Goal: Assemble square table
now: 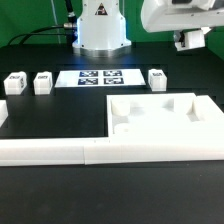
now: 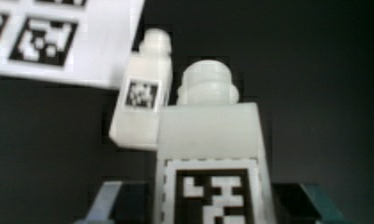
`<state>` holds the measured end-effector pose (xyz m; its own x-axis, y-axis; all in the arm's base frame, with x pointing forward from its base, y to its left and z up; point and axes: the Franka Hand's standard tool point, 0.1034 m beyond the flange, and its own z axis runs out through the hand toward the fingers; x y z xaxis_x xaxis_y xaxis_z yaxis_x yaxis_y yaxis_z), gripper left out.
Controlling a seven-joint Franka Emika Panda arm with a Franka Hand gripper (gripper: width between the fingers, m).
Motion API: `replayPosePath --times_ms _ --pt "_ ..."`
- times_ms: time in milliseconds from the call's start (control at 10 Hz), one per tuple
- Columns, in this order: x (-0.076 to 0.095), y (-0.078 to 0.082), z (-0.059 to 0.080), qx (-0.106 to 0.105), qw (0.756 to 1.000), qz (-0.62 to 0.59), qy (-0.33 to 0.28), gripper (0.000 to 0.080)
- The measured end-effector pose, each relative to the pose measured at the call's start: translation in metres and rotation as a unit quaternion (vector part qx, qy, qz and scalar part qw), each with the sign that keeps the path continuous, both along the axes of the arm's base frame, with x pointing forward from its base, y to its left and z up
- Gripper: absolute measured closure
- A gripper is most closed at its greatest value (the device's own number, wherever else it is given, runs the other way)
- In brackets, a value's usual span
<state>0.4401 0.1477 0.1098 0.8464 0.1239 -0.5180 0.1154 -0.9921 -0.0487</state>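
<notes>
My gripper [image 1: 190, 42] hangs high at the exterior view's right, above the back of the table. It is shut on a white leg post [image 2: 210, 150] with a black-and-white tag, which stands out between the dark fingers [image 2: 123, 200]. Below it a second leg post [image 2: 145, 85] lies on the black table beside the marker board [image 2: 51, 40]; in the exterior view this leg post [image 1: 157, 78] sits right of the marker board [image 1: 97, 77]. The square tabletop slab [image 1: 150, 122] lies flat at the front right. Two more leg posts [image 1: 15, 83] [image 1: 42, 82] lie at the left.
A long low white border wall [image 1: 90, 150] runs along the front and turns up the right side round the slab. The robot's white base [image 1: 100, 30] stands at the back centre, behind the marker board.
</notes>
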Motion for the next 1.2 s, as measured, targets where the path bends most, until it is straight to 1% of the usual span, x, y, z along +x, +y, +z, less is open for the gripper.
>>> replayPosePath --times_ms 100,200,300,400,500,600,700,800,900,1000,1100,1200 --pt "0.012 -0.005 0.0 0.011 1.0 0.005 -0.02 0.0512" --pt "0.035 -0.018 0.008 0.026 0.998 0.009 -0.058 0.0512" --pt "0.059 -0.037 0.018 0.045 0.995 0.026 -0.087 0.0512" --pt "0.081 -0.044 0.025 0.054 0.99 0.035 -0.126 0.0512" --pt "0.089 -0.043 0.024 0.056 0.982 0.032 -0.178 0.0512" --pt "0.084 -0.044 0.022 0.056 0.975 0.032 -0.211 0.0512" --pt "0.085 -0.046 0.021 0.056 0.968 0.031 -0.241 0.0512" --pt "0.091 -0.047 0.02 0.058 0.962 0.034 -0.265 0.0512" --pt "0.108 -0.054 0.024 0.063 0.951 0.049 -0.297 0.0512" --pt "0.131 -0.056 0.033 0.064 0.945 0.05 -0.316 0.0512" --pt "0.162 -0.052 0.042 0.068 0.927 0.051 -0.364 0.0512" --pt "0.176 -0.047 0.041 0.071 0.909 0.051 -0.408 0.0512"
